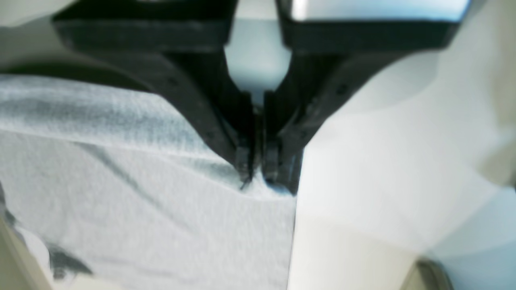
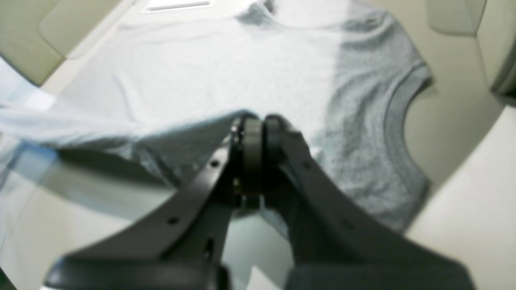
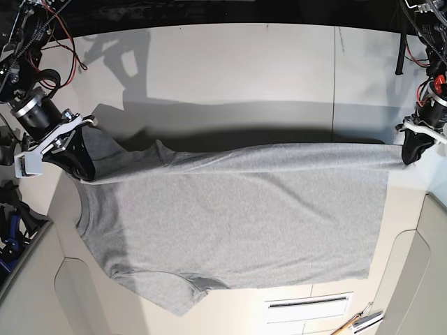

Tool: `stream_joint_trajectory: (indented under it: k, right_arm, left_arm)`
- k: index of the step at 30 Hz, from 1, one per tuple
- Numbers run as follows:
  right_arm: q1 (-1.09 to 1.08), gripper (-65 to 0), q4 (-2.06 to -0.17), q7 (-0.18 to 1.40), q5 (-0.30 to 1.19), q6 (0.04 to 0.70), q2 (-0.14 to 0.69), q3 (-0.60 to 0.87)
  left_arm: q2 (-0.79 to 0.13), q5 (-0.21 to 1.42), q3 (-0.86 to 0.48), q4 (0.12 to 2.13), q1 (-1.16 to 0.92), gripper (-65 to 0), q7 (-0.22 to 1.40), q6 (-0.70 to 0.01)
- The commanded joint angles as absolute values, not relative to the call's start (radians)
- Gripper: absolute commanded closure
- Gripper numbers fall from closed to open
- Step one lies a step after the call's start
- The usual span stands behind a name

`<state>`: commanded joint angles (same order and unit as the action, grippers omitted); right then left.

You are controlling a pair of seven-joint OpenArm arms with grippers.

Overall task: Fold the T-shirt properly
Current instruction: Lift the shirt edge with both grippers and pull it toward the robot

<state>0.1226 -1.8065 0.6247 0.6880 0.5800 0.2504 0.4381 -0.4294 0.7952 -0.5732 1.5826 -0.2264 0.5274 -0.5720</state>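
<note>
The heather-grey T-shirt (image 3: 237, 223) lies plain side up across the white table, neck end to the left and hem to the right. One short sleeve (image 3: 174, 296) lies at the near side. Its far edge is lifted and stretched taut between both grippers. My right gripper (image 3: 82, 167) is shut on the fabric at the shoulder end, and the right wrist view shows it (image 2: 256, 129) pinching a raised fold of the shirt (image 2: 201, 72). My left gripper (image 3: 408, 157) is shut on the hem corner, and the left wrist view shows it (image 1: 256, 173) pinching the cloth (image 1: 141, 201). No lettering shows.
The white table (image 3: 230, 70) stretches behind the shirt, with the arms' shadows on it. A slotted plate (image 3: 307, 305) and a small tool (image 3: 356, 322) lie at the near edge. Beige panels (image 3: 412, 279) flank the near corners. Cables hang at both far corners.
</note>
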Motion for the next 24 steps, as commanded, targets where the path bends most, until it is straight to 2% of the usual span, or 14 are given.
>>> stream_joint_trajectory:
  k: [8,11,18,24]
  right_arm:
    - [-0.087,0.0,-1.544,0.625,0.627,0.584,0.255,0.360]
    - [-0.160,0.0,-1.460,0.625,0.625,0.584,0.254,0.329]
    - [-0.291,0.0,-1.339,0.577,0.521,0.584,0.252,0.245]
    - [-0.362,0.0,-1.250,0.571,0.503,0.583,0.252,0.197]
  left_arm:
    - [-0.429,0.694,-0.493,1.449,-0.139,0.0,0.435,-0.568]
    - [-0.429,0.666,-0.486,1.389,-0.079,0.0,0.433,-0.533]
    - [-0.430,0.653,-0.482,1.291,0.020,0.0,0.430,-0.535]
    - [-0.429,0.640,-0.458,1.192,0.081,0.0,0.419,-0.535]
